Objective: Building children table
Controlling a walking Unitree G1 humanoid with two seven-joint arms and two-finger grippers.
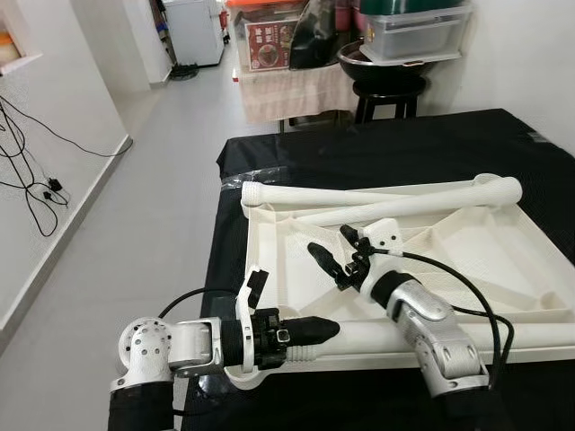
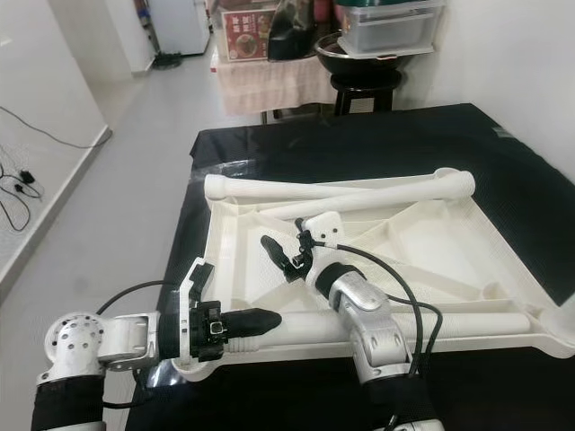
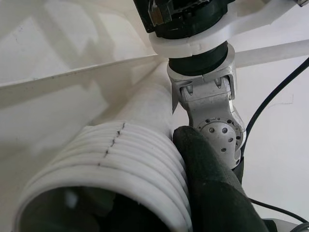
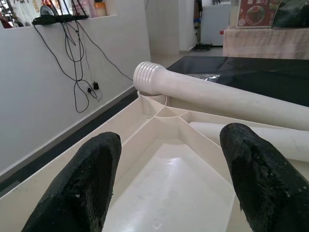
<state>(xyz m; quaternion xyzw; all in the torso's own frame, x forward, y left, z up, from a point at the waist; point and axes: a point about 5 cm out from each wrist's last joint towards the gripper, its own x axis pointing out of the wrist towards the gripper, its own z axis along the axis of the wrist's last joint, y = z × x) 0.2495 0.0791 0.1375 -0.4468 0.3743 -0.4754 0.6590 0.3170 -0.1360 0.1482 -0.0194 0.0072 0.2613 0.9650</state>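
Left eye view: the left end effector [image 1: 314, 330] pinches the threaded white plastic table leg [image 1: 503, 335] held above the near rim of the upturned white plastic tabletop [image 1: 467, 251]. The right end effector [image 1: 337, 256], fingers spread, hovers over that tabletop, which rests on the black-covered desk [image 1: 359, 153].

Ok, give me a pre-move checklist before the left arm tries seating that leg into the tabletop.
1. Left gripper holds the near table leg: ok, jaws shut on it near its threaded end.
2. Leg lined up with a corner socket: not ok, it is held sideways above the near edge of the upturned tabletop.
3. Right gripper out of the way: not ok, it hovers over the tabletop's inner ribs, jaws open and empty.
4. Other two legs parked: ok, lying along the far edge.
5. Tabletop steady on the black cloth: cannot tell.
6. Thread condition: cannot tell; dark marks cross the ridges.
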